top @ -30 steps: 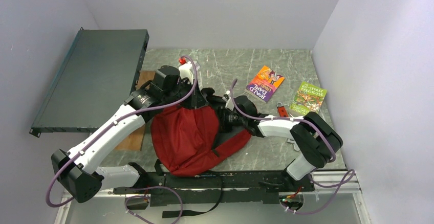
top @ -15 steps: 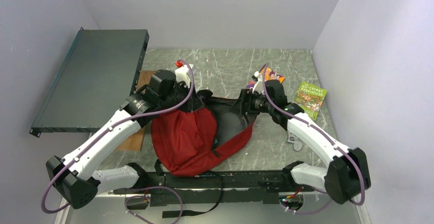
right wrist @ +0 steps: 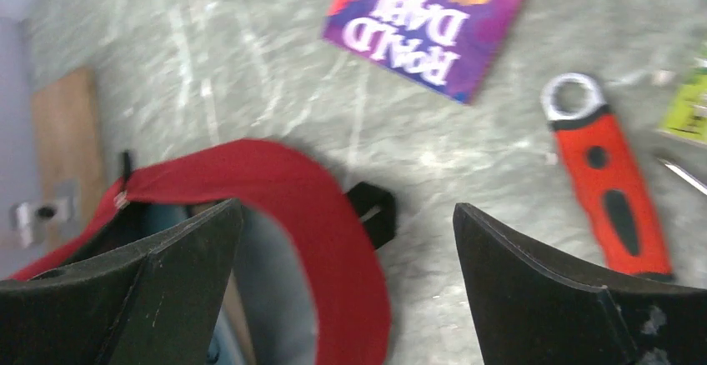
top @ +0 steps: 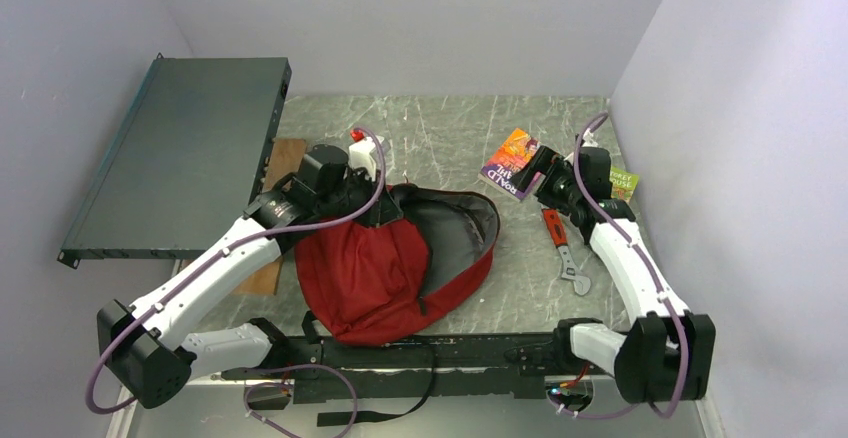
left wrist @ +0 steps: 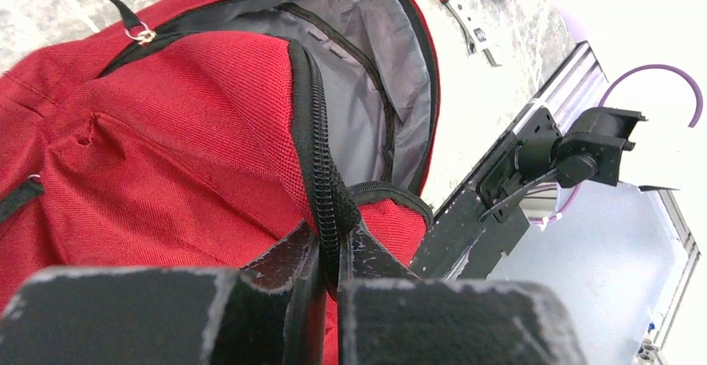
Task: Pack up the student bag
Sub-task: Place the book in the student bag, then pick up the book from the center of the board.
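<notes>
Student bag (top: 375,268) opened wide, right hand (top: 542,171) drawn clear

The bag lies mid-counter (top: 450,128), its grey-lined mouth now spread, with the zipper edge (left wrist: 321,157) kept clamped by the left hand (left wrist: 329,261). The right hand, pulled out of the opening within the last second, is held spread and empty over the Roald Dahl book (right wrist: 433,27). The bag is judged ready for its first item.

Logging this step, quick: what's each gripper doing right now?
Left gripper: closed on the student bag, at its zipper edge.
Right gripper: open, holding nothing.
</notes>
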